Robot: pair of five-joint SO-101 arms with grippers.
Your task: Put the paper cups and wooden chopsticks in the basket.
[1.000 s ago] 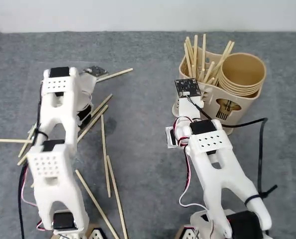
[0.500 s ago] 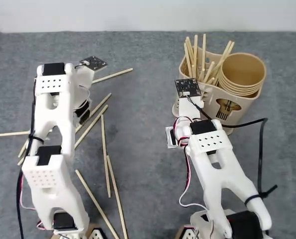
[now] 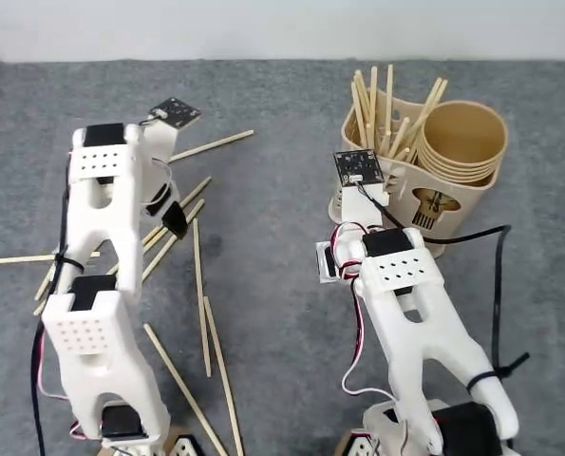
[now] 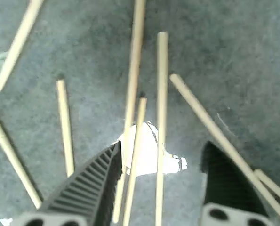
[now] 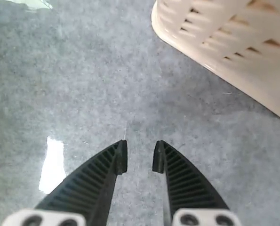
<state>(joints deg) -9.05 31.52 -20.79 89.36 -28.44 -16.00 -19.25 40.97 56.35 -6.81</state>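
Note:
Several wooden chopsticks (image 3: 198, 285) lie scattered on the grey mat around the left arm. My left gripper (image 3: 173, 217) hangs low over a close pair of them. In the left wrist view this gripper (image 4: 162, 148) is open, with three chopsticks (image 4: 161, 94) lying on the mat between its fingers. The beige basket (image 3: 424, 204) stands at the back right with stacked paper cups (image 3: 462, 142) and upright chopsticks (image 3: 372, 104) inside. My right gripper (image 5: 140, 153) stands over bare mat just beside the basket (image 5: 224, 42), open by a narrow gap and holding nothing.
One chopstick (image 3: 11, 258) reaches toward the mat's left edge and another (image 3: 216, 144) lies at the back. Two long ones (image 3: 223, 370) lie near the left arm's base. A black cable (image 3: 496, 285) loops beside the right arm.
The left arm has stretched farther back and its gripper has swung over the pair of chopsticks. The right arm has not moved.

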